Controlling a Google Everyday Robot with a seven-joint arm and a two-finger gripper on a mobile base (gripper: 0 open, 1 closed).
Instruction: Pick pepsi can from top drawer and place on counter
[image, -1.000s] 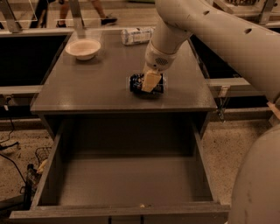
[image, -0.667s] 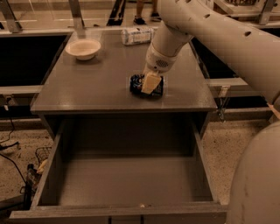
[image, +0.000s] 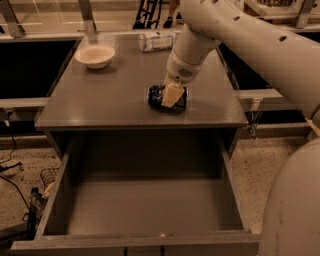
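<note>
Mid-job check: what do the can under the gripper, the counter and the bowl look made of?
Pepsi can, lying on the counter beneath the gripper: likely metal, glossy dark blue with glints. The counter: matte grey, faintly speckled, probably laminate or stone composite. Bowl: smooth and pale, ceramic or plastic; cannot tell which.

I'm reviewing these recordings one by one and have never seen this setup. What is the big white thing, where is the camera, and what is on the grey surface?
The white thing is a robot arm, reaching in from the upper right. There is one camera, looking down at the scene from the front; its mounting is not known. The arm ends in the gripper, which is down on the pepsi can lying on its side on the counter. Whether it grips the can cannot be told. Further back sit a pale bowl and a plastic bottle on its side. Below, the top drawer is pulled open.
</note>
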